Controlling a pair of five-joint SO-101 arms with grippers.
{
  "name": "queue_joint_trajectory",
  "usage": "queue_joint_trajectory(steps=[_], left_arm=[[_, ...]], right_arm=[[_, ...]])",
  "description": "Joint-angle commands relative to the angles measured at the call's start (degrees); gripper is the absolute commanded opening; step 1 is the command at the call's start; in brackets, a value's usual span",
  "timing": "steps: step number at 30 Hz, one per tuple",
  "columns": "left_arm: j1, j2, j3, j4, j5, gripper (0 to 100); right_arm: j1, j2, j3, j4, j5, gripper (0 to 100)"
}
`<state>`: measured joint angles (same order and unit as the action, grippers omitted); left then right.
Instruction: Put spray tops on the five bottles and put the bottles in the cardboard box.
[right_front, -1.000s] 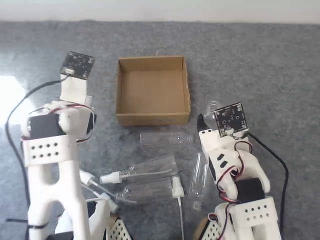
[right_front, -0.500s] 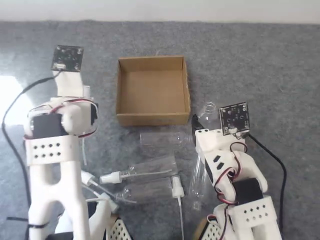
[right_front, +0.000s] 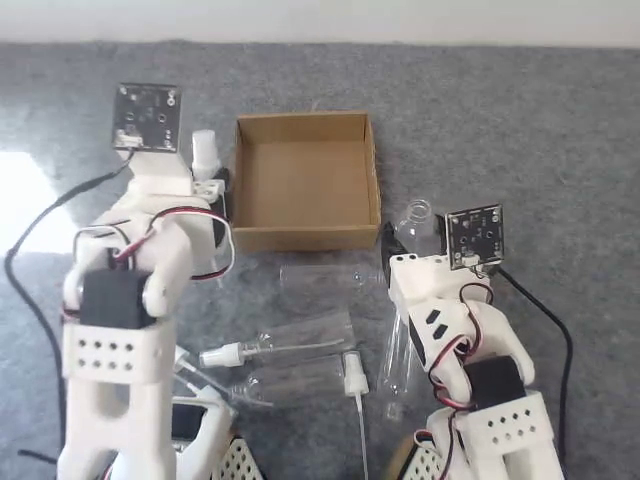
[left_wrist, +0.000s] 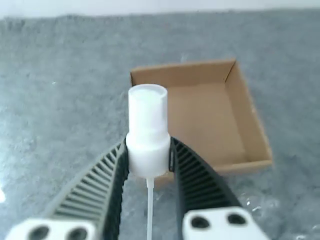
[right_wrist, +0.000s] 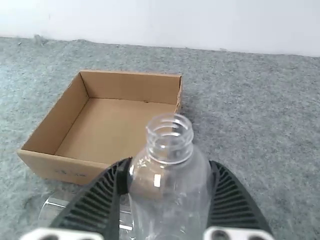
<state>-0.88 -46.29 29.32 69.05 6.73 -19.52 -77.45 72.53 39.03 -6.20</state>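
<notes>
Just off the cardboard box's (right_front: 305, 238) front corner, your right fingers (right_wrist: 95, 200) still hold their clamped bottle (right_wrist: 170, 165) upright. Your left fingers (left_wrist: 107, 177) have swung in at the opposite side, clamped on a spray top (left_wrist: 147, 125). Capping looks next. Grey carpeted counter (right_front: 520, 120), white wall (right_wrist: 200, 20) behind.

No legible text, label, number or sign in any view.
Cardboard box (right_wrist: 46, 163): faint small dark print on outer wall, too small to read.
Left-arm circuit board (right_front: 148, 117), right-arm circuit board (right_front: 474, 236): fine markings on face, not resolvable.
</notes>
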Motion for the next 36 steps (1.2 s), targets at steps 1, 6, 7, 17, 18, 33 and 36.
queue_joint_trajectory(steps=[1,6,7,17,18,33,36], left_arm=[[1.41,-3.08,-3.03,-4.4,4.31,1],[4.92,-8.0,-3.03,-8.18,8.09,1],[5.8,-9.32,-3.03,-8.79,8.62,1],[7.82,-18.73,-2.33,-13.01,11.87,1],[7.82,-19.43,-1.89,-13.01,12.04,1],[7.82,-36.04,14.46,-23.91,14.68,1],[7.82,-38.15,16.13,-25.05,14.68,1]], right_arm=[[-0.22,-1.19,-1.14,-1.8,-0.09,11.2],[-0.31,-1.19,0.79,-5.14,-0.09,11.4],[-0.31,-1.19,1.49,-6.29,0.0,11.4],[-0.4,-1.19,4.92,-12.7,0.0,11.2],[-0.4,-1.19,4.92,-12.7,0.0,11.2],[-5.67,-1.19,4.75,-12.79,0.88,11.2],[-7.69,-1.19,5.1,-12.7,4.48,11.1]])
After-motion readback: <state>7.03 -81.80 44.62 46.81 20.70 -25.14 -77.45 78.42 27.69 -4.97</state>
